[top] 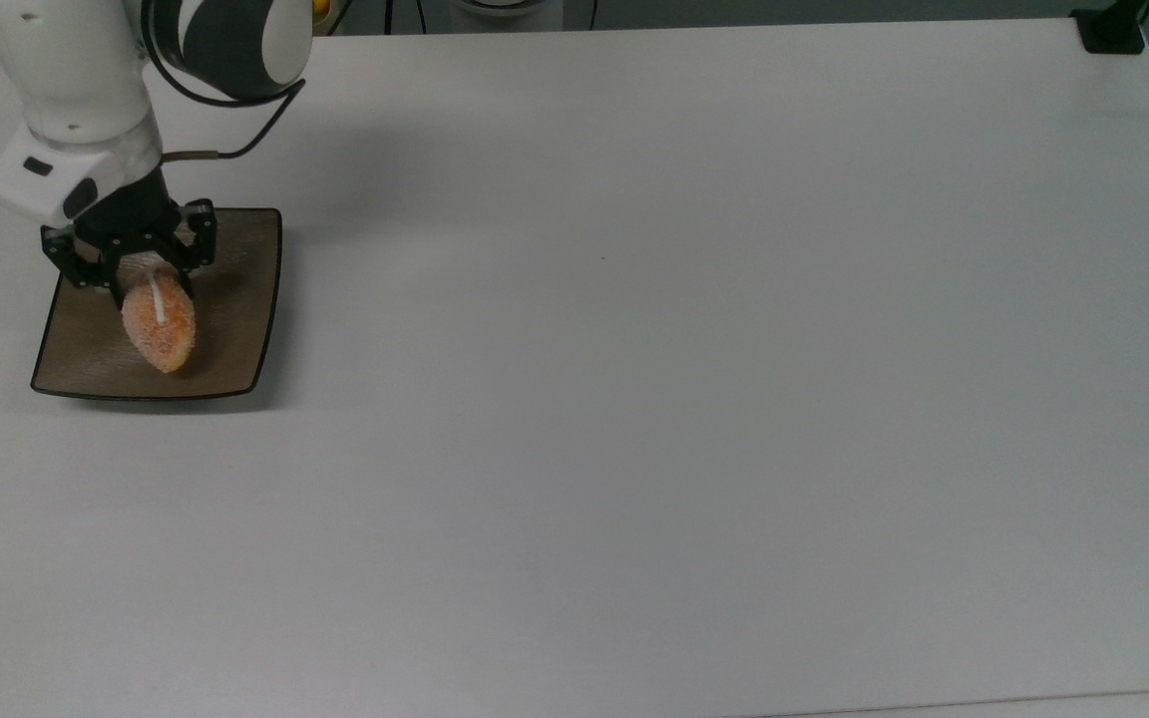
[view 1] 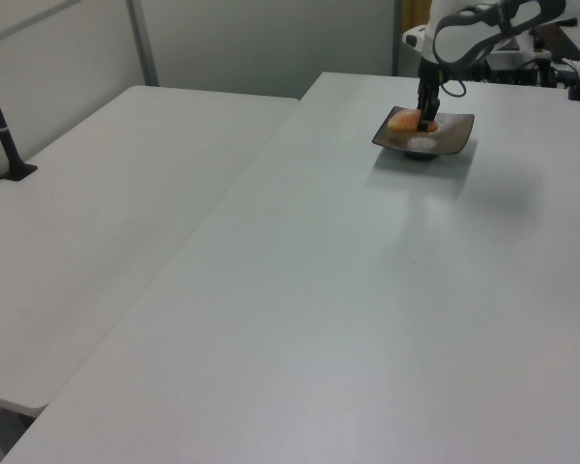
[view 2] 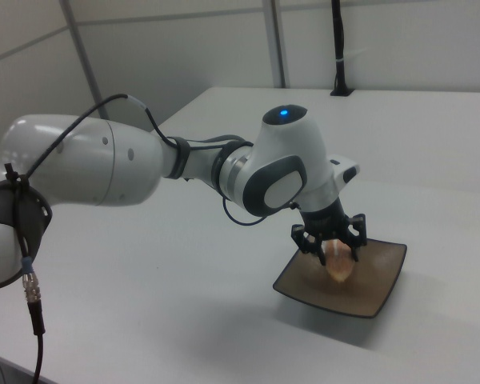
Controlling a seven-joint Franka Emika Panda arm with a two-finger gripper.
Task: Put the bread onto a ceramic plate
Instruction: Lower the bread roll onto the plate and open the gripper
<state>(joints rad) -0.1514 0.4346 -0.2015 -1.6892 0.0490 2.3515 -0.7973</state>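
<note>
The ceramic plate (top: 240, 329) is square, brown and black-rimmed, and lies near the top view's left edge on the white table. My gripper (top: 148, 281) points down over it, opening around the bread (top: 161, 327), an oval orange roll with a white stripe. The bread is over the plate's middle. I cannot tell if its lower end touches the plate. In the left view the gripper (view 1: 427, 122) is letting go of the bread (view 1: 403, 122) over the plate (view 1: 456, 131). The right view shows the gripper (view 2: 334, 245), the bread (view 2: 340, 266) and the plate (view 2: 382, 282) under the arm's wrist.
The white table (top: 694, 399) stretches wide to the top view's right of the plate. A black clamp (top: 1111, 30) sits at its far right corner. A second white table (view 1: 97, 203) with a black post (view 1: 2, 130) adjoins it on the left view's left.
</note>
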